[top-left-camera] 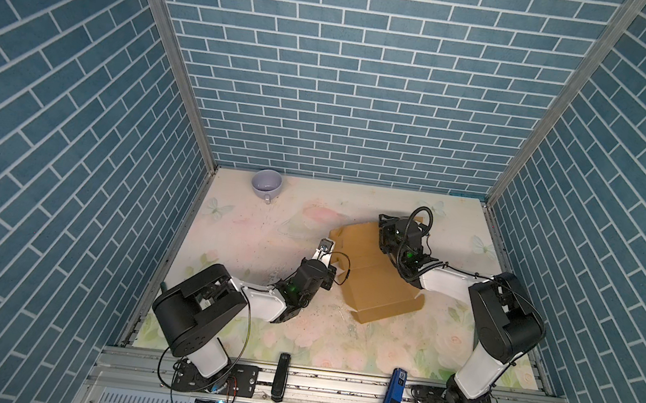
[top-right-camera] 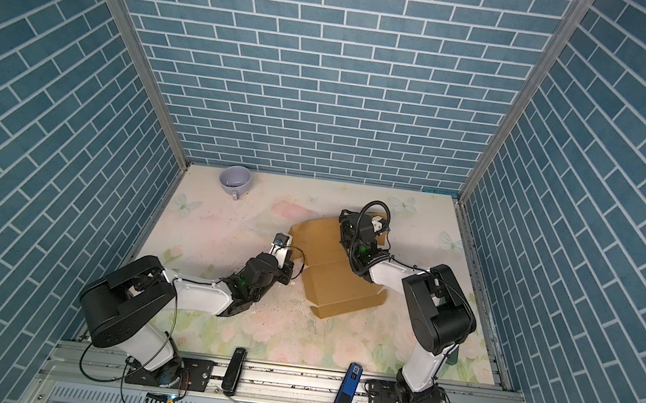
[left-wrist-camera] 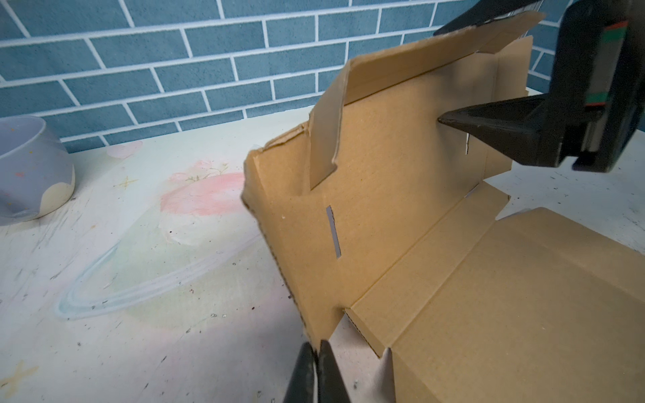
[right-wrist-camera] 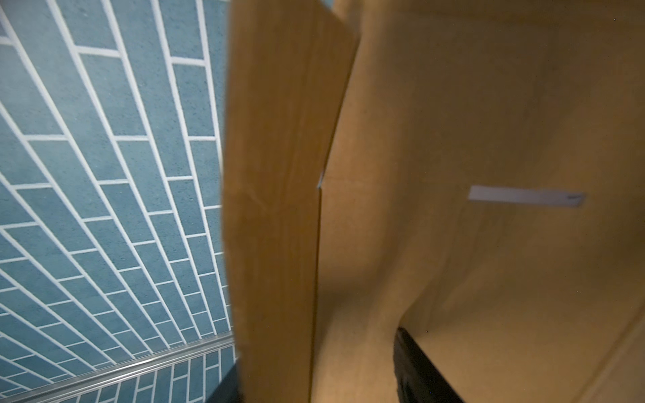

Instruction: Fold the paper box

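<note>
Box [top-left-camera: 382, 285] is lying lengthwise, front to back; left tool [left-wrist-camera: 317, 352] is pinching the raised panel's corner, while right tool [left-wrist-camera: 438, 76], spread, is straddling its top flap.

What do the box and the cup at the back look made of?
The paper box looks like tan corrugated cardboard, matte; fluting shows along cut edges. The cup is probably glazed ceramic: smooth lavender, bare beige patch near its base.
</note>
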You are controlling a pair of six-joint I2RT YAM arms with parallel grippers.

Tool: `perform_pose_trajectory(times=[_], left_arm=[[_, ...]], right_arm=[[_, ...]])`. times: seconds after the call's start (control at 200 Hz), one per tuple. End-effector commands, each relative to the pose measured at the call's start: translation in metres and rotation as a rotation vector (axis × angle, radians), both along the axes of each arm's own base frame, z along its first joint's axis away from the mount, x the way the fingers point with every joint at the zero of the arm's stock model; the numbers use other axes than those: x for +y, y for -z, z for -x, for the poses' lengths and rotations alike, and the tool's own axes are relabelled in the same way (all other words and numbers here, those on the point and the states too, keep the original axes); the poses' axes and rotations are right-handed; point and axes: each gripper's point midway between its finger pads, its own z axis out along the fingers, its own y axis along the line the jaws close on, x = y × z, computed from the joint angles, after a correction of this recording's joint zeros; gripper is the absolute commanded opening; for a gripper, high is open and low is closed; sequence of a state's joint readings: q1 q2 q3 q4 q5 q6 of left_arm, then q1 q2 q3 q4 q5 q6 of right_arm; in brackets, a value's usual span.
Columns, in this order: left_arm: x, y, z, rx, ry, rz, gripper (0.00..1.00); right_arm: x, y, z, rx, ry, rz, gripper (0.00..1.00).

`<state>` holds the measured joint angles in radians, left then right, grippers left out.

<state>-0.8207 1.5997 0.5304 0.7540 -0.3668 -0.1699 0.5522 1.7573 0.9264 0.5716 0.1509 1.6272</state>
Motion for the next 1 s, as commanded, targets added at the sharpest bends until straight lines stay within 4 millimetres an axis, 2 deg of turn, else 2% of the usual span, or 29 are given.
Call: perform_pose_trajectory(times=[0.0,0.23,0.455,0.755,0.995], left_arm=[[-0.002,-0.001,0.002,-0.017,0.007,-0.014,0.07],[-0.006,0.002,0.0,-0.009,0.014,-0.02,0.08],[-0.006,0.004,0.002,0.006,0.014,-0.016,0.16],[0.01,0.0,0.019,0.041,0.017,-0.022,0.35],[0.043,-0.007,0.041,0.091,0.042,-0.051,0.54]], right_arm=[[0.004,-0.015,-0.012,-0.036,0.008,-0.067,0.49],[-0.002,-0.004,-0.01,-0.03,0.024,-0.077,0.27],[-0.009,0.0,-0.008,-0.042,0.039,-0.096,0.09],[-0.005,-0.012,-0.011,-0.076,0.023,-0.125,0.0],[-0.006,-0.013,-0.008,-0.072,0.006,-0.131,0.0]])
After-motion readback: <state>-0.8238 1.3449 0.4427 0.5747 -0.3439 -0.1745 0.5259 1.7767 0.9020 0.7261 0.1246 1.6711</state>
